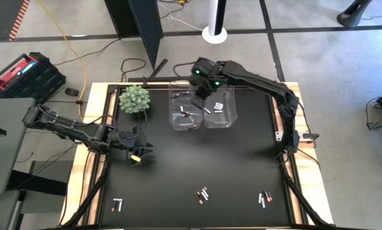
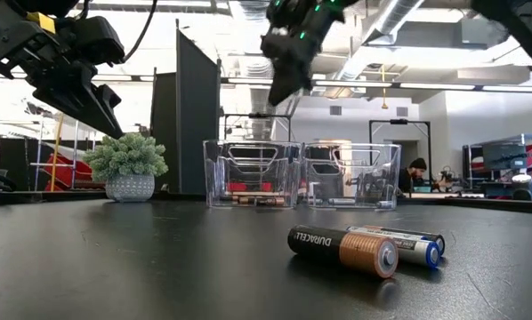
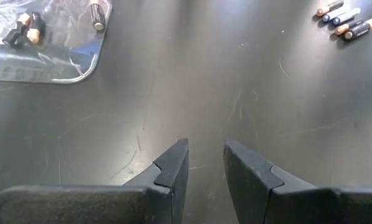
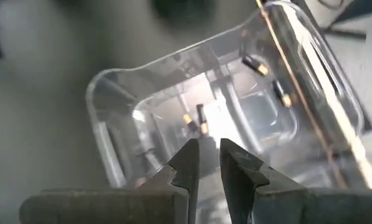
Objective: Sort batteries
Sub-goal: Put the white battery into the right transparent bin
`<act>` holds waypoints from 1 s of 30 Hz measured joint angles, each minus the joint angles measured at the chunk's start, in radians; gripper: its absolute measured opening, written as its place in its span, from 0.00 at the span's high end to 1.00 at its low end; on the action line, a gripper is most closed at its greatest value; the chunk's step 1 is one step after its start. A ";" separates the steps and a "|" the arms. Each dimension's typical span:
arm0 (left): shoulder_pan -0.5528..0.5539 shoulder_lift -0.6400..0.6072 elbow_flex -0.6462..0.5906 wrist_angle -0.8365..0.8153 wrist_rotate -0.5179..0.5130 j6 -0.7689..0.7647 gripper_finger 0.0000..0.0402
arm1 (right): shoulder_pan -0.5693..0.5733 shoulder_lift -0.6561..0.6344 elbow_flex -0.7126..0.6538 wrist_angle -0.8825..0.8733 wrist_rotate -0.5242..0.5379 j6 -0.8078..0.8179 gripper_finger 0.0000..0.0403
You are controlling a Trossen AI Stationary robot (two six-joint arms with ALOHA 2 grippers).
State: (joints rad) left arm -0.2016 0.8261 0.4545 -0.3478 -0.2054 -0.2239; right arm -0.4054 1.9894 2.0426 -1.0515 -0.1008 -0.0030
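Judging the batteries [image 1: 202, 195] small, stiff, smooth and prone to roll, we would pinch one mid-body; both the left gripper [image 3: 206, 163] and the right gripper [image 4: 209, 157] hold jaws slightly apart, empty.

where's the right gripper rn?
High view: right gripper hangs over the left clear bin at the table's far edge, just right of the potted plant.

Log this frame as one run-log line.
right gripper: open, empty, over left bin | left gripper: open, empty, above table | loose batteries: near table's front edge
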 joint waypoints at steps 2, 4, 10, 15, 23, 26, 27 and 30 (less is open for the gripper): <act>0.000 0.000 0.000 0.000 0.000 0.001 0.76 | 0.011 -0.032 0.000 -0.064 0.000 0.063 0.80; 0.000 0.000 0.000 -0.001 0.000 0.006 0.76 | 0.031 -0.055 -0.001 -0.131 0.000 0.116 0.80; 0.000 0.000 0.000 0.000 0.009 0.044 0.76 | 0.158 -0.139 -0.151 -0.098 0.000 0.196 0.80; -0.001 0.000 0.000 -0.002 0.055 0.055 0.76 | 0.302 -0.252 -0.387 0.106 0.041 0.337 0.80; -0.001 0.000 0.000 -0.002 0.055 0.056 0.76 | 0.550 -0.437 -0.747 0.340 0.219 0.622 0.80; -0.001 0.002 0.000 -0.010 0.017 0.003 0.76 | 0.630 -0.486 -0.850 0.378 0.278 0.776 0.80; 0.000 0.006 0.000 -0.010 0.017 0.002 0.75 | 0.653 -0.499 -0.879 0.390 0.301 0.821 0.80; -0.001 0.022 0.000 -0.016 0.017 -0.010 0.74 | 0.713 -0.519 -0.943 0.418 0.360 0.929 0.80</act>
State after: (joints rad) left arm -0.2024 0.8476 0.4549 -0.3635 -0.1883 -0.2339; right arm 0.3076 1.4701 1.0997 -0.6335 0.2588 0.9264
